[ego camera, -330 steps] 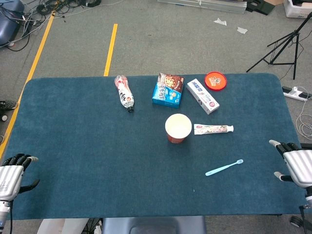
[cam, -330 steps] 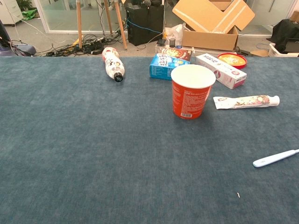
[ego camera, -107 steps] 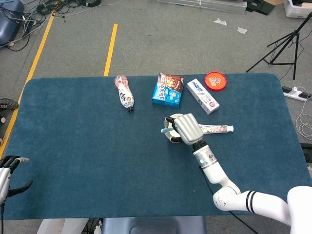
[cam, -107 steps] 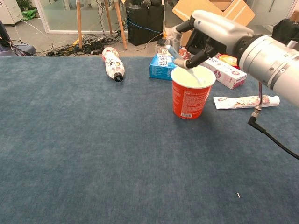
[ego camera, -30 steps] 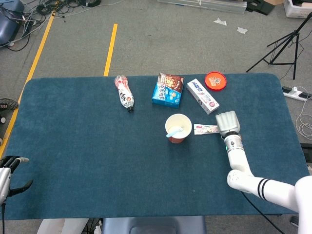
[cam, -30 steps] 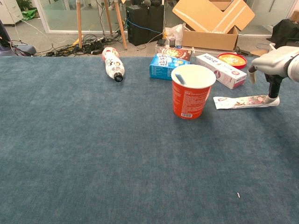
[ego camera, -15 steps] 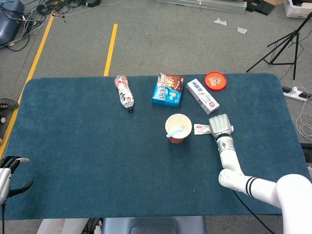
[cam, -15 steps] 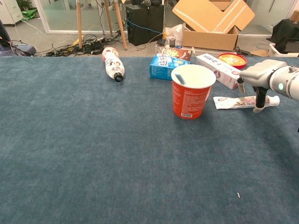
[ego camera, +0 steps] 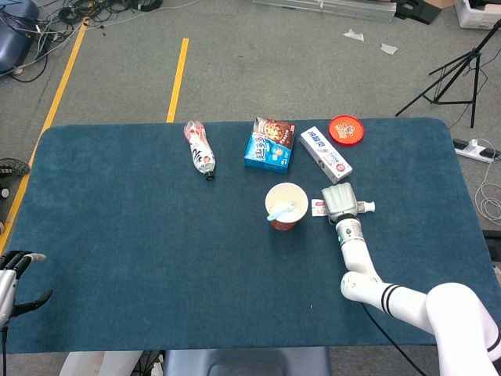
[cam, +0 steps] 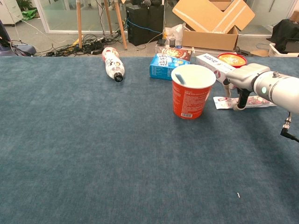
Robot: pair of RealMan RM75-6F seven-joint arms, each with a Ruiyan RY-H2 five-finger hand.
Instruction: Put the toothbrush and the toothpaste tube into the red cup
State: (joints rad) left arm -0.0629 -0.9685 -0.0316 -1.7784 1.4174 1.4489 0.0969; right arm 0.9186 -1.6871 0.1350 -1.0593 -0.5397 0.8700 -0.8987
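Note:
The red cup (ego camera: 286,205) (cam: 189,93) stands upright mid-table, and the light blue toothbrush (ego camera: 278,213) (cam: 178,77) leans inside it. Just right of the cup, the toothpaste tube (ego camera: 318,207) (cam: 256,101) lies flat on the cloth, cap pointing right. My right hand (ego camera: 339,203) (cam: 243,80) hovers over the tube's flat end, fingers (cam: 239,100) pointing down and reaching the tube, thumb apart from them; it hides the tube's middle in the head view. My left hand (ego camera: 9,283) hangs off the table's near left corner, fingers spread and holding nothing.
Along the far side lie a plastic bottle (ego camera: 199,149) (cam: 112,64), a blue snack box (ego camera: 268,145) (cam: 166,65), a white toothpaste carton (ego camera: 325,154) (cam: 219,70) and a red lid (ego camera: 347,128) (cam: 232,58). The carton lies close behind my right hand.
My right hand has slid left along the tube, from its cap end toward its flat end near the cup, and dropped lower. The tube and the cup have stayed put; the toothbrush has moved from the cloth into the cup.

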